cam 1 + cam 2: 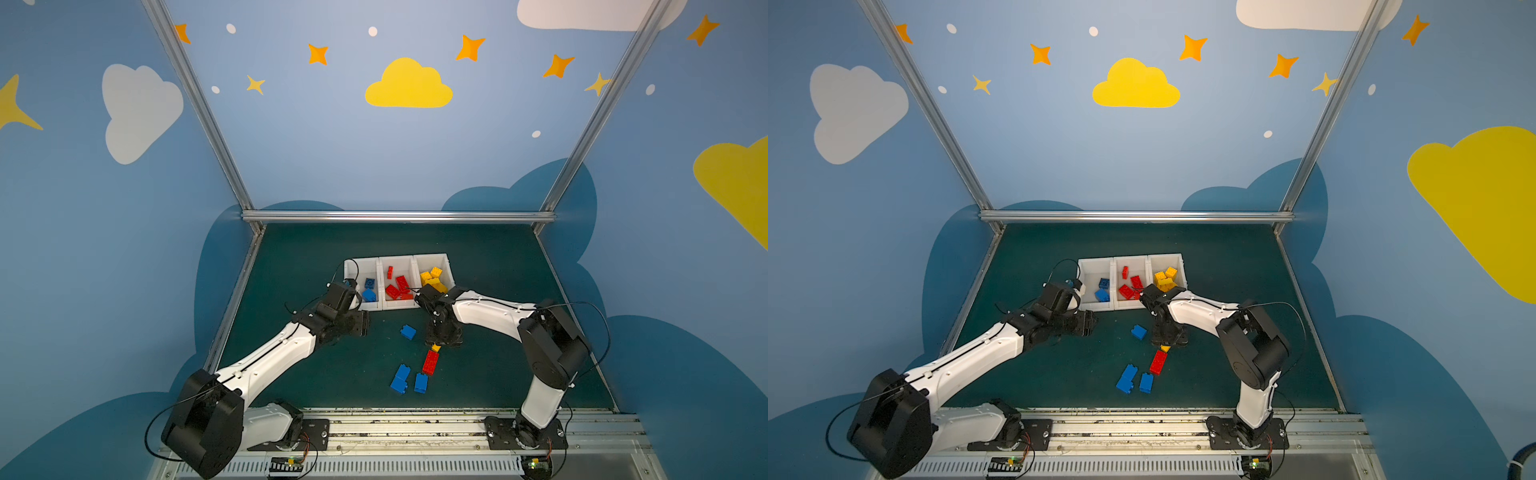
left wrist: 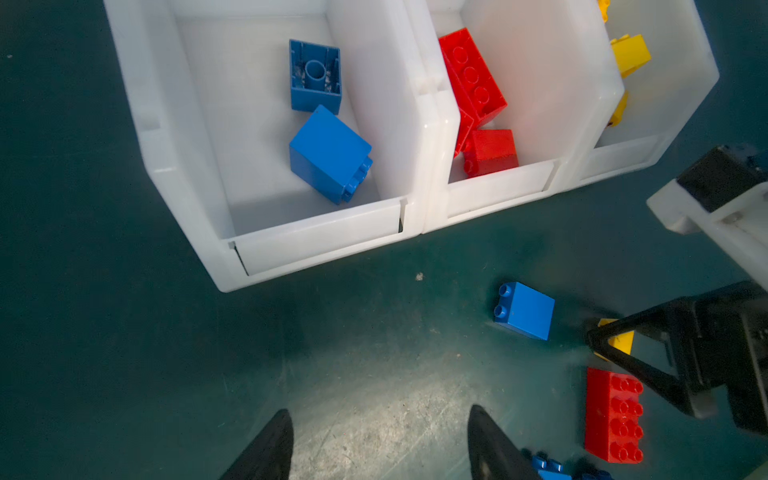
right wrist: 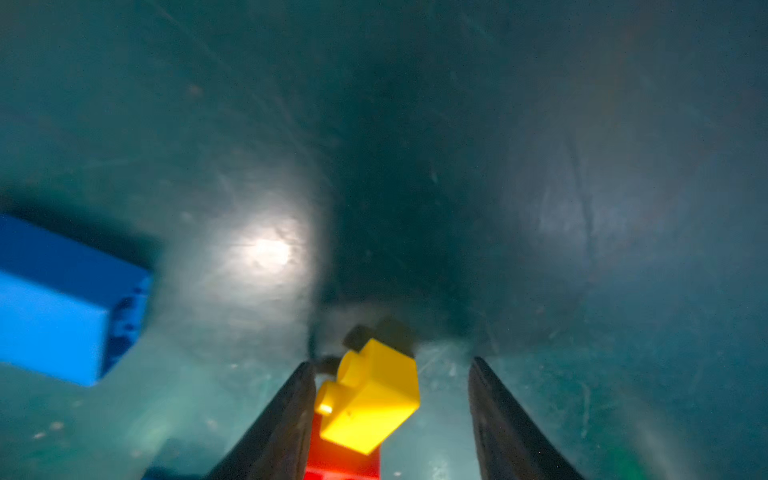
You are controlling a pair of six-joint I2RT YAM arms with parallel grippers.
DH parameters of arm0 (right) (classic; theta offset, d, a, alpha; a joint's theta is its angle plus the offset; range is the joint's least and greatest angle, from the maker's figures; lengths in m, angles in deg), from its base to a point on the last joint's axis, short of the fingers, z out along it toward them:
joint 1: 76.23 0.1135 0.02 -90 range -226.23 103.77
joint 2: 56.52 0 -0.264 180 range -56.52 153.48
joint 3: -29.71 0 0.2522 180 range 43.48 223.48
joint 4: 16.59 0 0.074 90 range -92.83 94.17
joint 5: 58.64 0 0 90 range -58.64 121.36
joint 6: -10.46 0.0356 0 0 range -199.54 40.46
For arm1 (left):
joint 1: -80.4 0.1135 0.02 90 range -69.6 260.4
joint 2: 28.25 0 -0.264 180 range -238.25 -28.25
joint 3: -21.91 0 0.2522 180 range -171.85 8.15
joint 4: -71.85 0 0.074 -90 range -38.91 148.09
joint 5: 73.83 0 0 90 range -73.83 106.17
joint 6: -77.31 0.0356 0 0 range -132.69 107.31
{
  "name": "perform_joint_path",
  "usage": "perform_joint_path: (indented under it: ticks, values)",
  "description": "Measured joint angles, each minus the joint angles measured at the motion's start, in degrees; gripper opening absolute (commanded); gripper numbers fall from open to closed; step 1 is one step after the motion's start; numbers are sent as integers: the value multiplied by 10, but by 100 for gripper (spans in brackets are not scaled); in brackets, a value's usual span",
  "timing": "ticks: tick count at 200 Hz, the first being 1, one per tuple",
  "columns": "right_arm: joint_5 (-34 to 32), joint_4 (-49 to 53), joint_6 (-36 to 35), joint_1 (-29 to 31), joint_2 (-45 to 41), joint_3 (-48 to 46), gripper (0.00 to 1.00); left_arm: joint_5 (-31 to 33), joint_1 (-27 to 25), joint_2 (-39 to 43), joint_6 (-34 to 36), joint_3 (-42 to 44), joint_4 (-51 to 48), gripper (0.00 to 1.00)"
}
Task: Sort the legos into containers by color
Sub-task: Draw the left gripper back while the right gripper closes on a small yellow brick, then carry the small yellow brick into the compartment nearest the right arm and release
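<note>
containers [image 2: 320, 237]: legos [image 2: 328, 153] blue; red; yellow | left gripper [image 2: 380, 409] spread; right gripper [image 3: 391, 362] spread

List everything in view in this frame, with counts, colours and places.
containers: three, white, joined in a row mid-mat.
blue legos in bin: two, left container.
red legos in bin: several, middle container.
yellow legos in bin: several, right container.
loose blue legos: three, on the mat in front of the containers; two lie side by side nearer the robot.
loose red lego: one, oblong, on the mat.
loose yellow lego: one, small, at the red one's far end.
mat: one, dark green.
walls: blue, painted with clouds and stars.
left gripper: open, empty, in front of the left container.
right gripper: open, straddling the loose yellow lego.
</note>
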Motion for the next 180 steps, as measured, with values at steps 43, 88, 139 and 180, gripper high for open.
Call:
perform_joint_path:
  ticks: [43,88,139,180]
  values:
    - [2,-11,11,0,-13,-17,44,-17,0,0,0,9,5,67]
    - [5,-20,17,0,-19,-25,26,-19,0,4,-1,12,7,67]
    - [4,-20,15,0,-33,-26,20,-20,0,26,-4,30,7,67]
    - [3,-6,4,0,-38,-12,19,-28,0,46,-7,43,2,67]
